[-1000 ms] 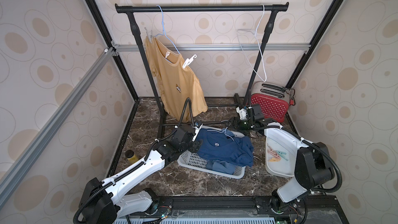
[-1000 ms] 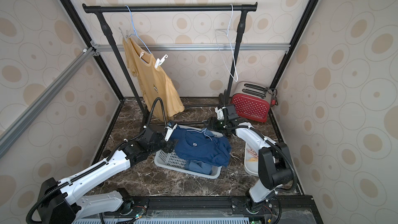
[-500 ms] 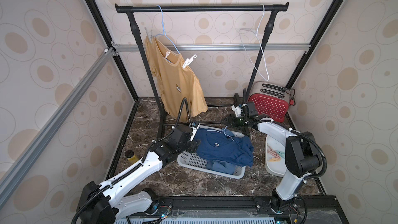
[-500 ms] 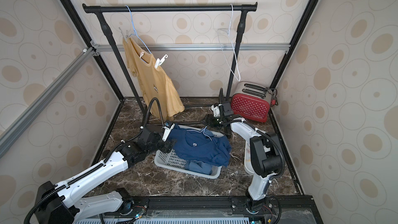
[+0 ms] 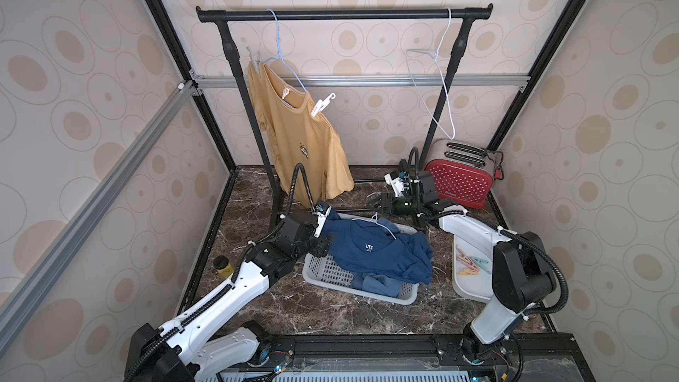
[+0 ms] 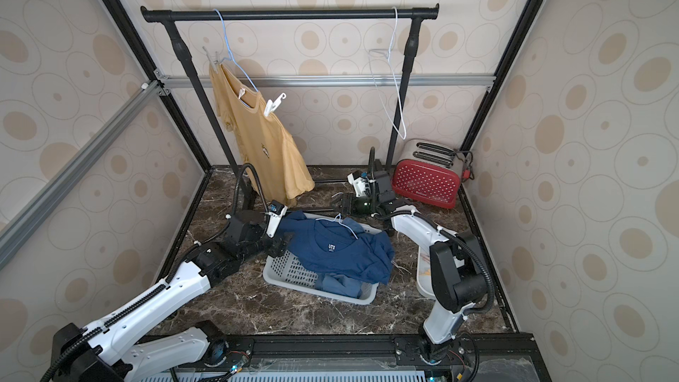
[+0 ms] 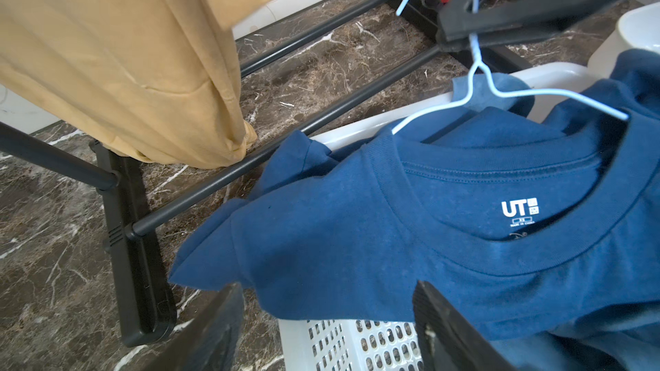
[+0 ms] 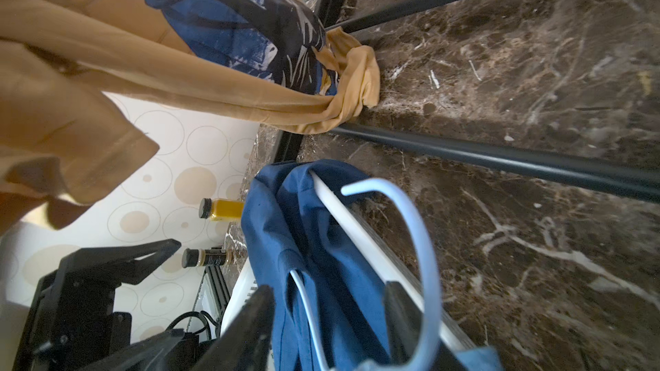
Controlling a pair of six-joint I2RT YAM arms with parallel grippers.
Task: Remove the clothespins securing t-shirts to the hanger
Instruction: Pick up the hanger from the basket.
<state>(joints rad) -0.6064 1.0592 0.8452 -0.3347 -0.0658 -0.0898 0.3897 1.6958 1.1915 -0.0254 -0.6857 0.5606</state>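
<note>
Slip risk on thin hanger wire
Straddles light-blue hanger (image 8: pixel 430 262) neck with right gripper (image 5: pixel 373 202), jaws apart; left gripper (image 5: pixel 325 244) open beside navy t-shirt (image 5: pixel 371 255). May skid off, dragging shirt; white clothespin (image 5: pixel 321 105) far above both.

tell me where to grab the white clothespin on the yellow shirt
Take the white clothespin by its free upper end, below the hook: it angles up and away from the yellow shirt; the lower end bites cloth. Probably come from the toaster side.

walls (image 5: pixel 92 49): beige circle-print wallpaper | floor (image 5: pixel 330 310): dark brown marble | rack (image 5: pixel 345 15): black
</note>
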